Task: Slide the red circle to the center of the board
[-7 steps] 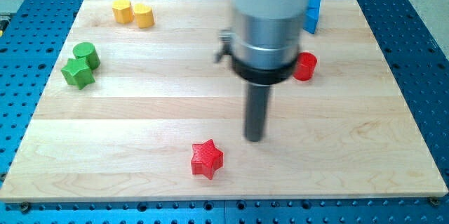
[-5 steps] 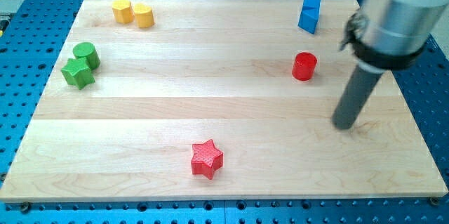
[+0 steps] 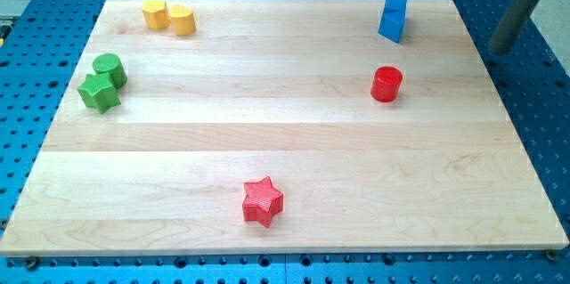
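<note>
The red circle (image 3: 386, 84) is found on the view's right half of the wooden board (image 3: 267, 142), well apart from the centre, so a push toward the view's left and slightly toward the bottom is judged to be needed. My tip (image 3: 501, 49) is placed off the board, past its right edge near the view's top right, over the blue perforated counter (image 3: 543, 97); a position to the right of the circle is thereby kept, which suits a leftward push. No contact with any block is made. No gripper is fitted: only a plain dark rod is seen, and nothing is held.

The board is made of pale planks with visible grain and long seams. The red circle is a short, smooth cylinder. A ridged red star (image 3: 263, 201) lies near the bottom edge. A blue block (image 3: 392, 19), angular and upright, stands near the top right. Two yellow blocks (image 3: 168, 16), faceted and touching, sit at the top left; a green cylinder (image 3: 109, 68) and a green star (image 3: 98, 93) are pressed together at the left.
</note>
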Robot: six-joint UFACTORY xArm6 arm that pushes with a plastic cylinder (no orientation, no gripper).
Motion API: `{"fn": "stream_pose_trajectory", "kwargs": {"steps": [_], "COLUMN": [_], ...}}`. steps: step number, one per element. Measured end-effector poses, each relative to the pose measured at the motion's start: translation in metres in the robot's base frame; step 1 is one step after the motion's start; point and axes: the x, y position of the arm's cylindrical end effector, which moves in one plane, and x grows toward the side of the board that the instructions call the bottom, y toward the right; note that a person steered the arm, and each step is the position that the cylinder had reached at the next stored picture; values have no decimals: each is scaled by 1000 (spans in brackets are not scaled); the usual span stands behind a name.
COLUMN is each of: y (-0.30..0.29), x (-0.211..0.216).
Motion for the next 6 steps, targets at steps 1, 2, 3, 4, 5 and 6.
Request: {"fn": "stream_pose_trajectory", "kwargs": {"steps": [1,2,3,4,5,6], "y": [0,0,-33,-45,-79,-122], "x": [-38,-71,-68,-16,16,68]}}
